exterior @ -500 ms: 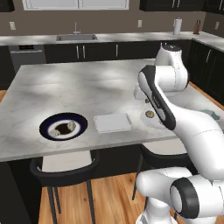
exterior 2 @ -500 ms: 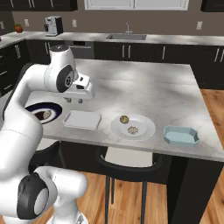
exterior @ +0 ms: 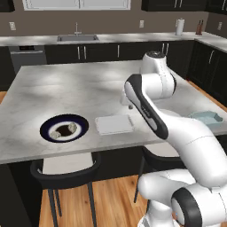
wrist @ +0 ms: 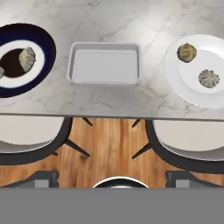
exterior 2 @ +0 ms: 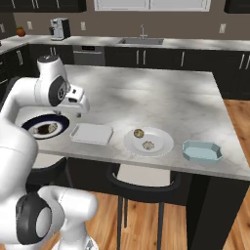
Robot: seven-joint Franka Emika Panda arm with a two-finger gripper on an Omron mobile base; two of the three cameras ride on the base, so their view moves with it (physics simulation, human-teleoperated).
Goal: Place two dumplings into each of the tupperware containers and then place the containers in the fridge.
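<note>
The translucent white tupperware container (wrist: 105, 63) (exterior 2: 91, 133) (exterior: 114, 124) lies empty near the island's front edge. To its left is a dark-blue plate (wrist: 46, 43) (exterior 2: 29, 122) (exterior: 48, 124) carrying a dumpling (wrist: 27, 57), with another dumpling (wrist: 1, 72) cut by the frame edge. On its right, a pale plate (wrist: 183, 83) (exterior 2: 163, 141) bears two dumplings (wrist: 187, 52) (wrist: 209, 78). The light blue tupperware container (exterior 2: 201, 151) (exterior: 206, 117) sits farther right, empty. My gripper (exterior 2: 79, 113) (exterior: 127, 104) hovers open above the white container and holds nothing. The fridge is out of view.
Two dark stools (wrist: 33, 140) (wrist: 192, 144) stand tucked under the island's front edge over the wood floor. A sink (exterior: 77, 38) and dark cabinets run along the back wall. A coffee machine (exterior 2: 59, 28) stands on the far left counter.
The arm has swung left along the island's front, bringing the hand from near the white container's right side to above it. Plates and containers have stayed where they were.
</note>
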